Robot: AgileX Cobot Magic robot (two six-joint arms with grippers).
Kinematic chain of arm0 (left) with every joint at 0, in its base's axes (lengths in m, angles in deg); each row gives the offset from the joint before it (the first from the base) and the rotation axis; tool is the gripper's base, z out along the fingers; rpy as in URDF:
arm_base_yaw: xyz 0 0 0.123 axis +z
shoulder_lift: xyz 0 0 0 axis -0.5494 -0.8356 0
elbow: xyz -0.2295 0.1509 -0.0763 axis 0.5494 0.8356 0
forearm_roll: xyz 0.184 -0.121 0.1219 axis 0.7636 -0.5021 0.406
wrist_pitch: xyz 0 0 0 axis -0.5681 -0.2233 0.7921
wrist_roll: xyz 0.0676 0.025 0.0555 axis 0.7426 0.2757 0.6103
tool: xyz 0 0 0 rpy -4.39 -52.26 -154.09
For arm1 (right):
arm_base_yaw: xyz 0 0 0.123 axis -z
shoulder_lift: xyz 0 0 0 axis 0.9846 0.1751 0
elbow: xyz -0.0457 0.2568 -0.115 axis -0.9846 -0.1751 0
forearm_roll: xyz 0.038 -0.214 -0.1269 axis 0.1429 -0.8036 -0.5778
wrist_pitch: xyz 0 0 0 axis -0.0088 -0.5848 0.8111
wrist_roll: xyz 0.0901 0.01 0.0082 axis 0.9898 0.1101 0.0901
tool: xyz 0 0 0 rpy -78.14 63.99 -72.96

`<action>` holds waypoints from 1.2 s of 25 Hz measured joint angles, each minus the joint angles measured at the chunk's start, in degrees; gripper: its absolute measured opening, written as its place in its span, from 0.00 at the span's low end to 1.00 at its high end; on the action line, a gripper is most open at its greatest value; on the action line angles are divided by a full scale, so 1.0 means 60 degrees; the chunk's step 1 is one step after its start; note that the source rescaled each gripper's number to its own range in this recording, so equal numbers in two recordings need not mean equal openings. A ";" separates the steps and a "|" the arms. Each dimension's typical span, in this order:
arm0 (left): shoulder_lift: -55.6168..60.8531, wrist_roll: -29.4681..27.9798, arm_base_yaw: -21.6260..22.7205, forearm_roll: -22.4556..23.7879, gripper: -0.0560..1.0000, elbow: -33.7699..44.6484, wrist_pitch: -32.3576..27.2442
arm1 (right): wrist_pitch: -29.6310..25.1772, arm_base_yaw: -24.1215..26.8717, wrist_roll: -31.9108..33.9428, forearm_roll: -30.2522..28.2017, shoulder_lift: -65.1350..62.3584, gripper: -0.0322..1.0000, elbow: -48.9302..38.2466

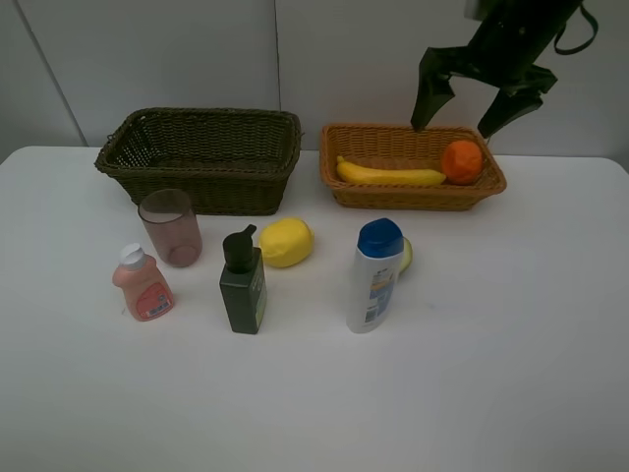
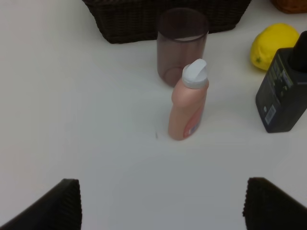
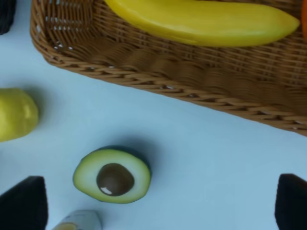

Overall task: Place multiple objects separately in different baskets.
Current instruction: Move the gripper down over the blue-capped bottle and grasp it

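The light orange-brown basket (image 1: 344, 185) at the back right holds the banana (image 1: 389, 175) and the orange (image 1: 462, 161). My right gripper (image 1: 470, 110) is open and empty above that basket. The dark basket (image 1: 201, 157) stands at the back left. On the table stand the pinkish cup (image 1: 171, 227), small pink bottle (image 1: 142, 283), dark green pump bottle (image 1: 243, 282), lemon (image 1: 286, 242) and white blue-capped bottle (image 1: 374, 274), which hides most of the halved avocado (image 1: 405, 255). The right wrist view shows the avocado (image 3: 112, 175) cut side up. My left gripper (image 2: 160, 206) is open, short of the pink bottle (image 2: 188, 101).
The table's far edge meets a white wall just behind both baskets. The left arm is out of the high view.
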 joint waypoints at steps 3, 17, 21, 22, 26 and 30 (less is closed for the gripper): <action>0.0000 0.0000 0.0000 0.0000 0.91 0.0000 0.0000 | 0.0000 -0.0595 0.0000 -0.0177 -0.0120 1.00 0.0000; 0.0000 0.0000 -0.0018 0.0000 0.91 0.0000 0.0000 | -0.0018 -0.3278 -0.1745 -0.1375 -0.0848 1.00 0.0000; 0.0000 0.0000 -0.0137 0.0000 0.91 0.0000 0.0000 | -0.0007 -0.3798 -0.3740 -0.1512 -0.0858 1.00 -0.0043; 0.0000 0.0000 -0.0179 0.0000 0.91 0.0000 0.0000 | -0.0007 -0.3893 -0.4108 -0.1512 -0.0880 1.00 -0.0123; -0.0197 0.0000 -0.0660 0.0004 0.91 0.0000 0.0000 | 0.0002 -0.4131 -0.5481 -0.1532 -0.1161 1.00 -0.1084; -0.0277 0.0000 -0.0711 0.0011 0.91 0.0000 0.0008 | -0.0041 -0.4141 -0.6441 -0.1648 -0.1511 1.00 -0.2007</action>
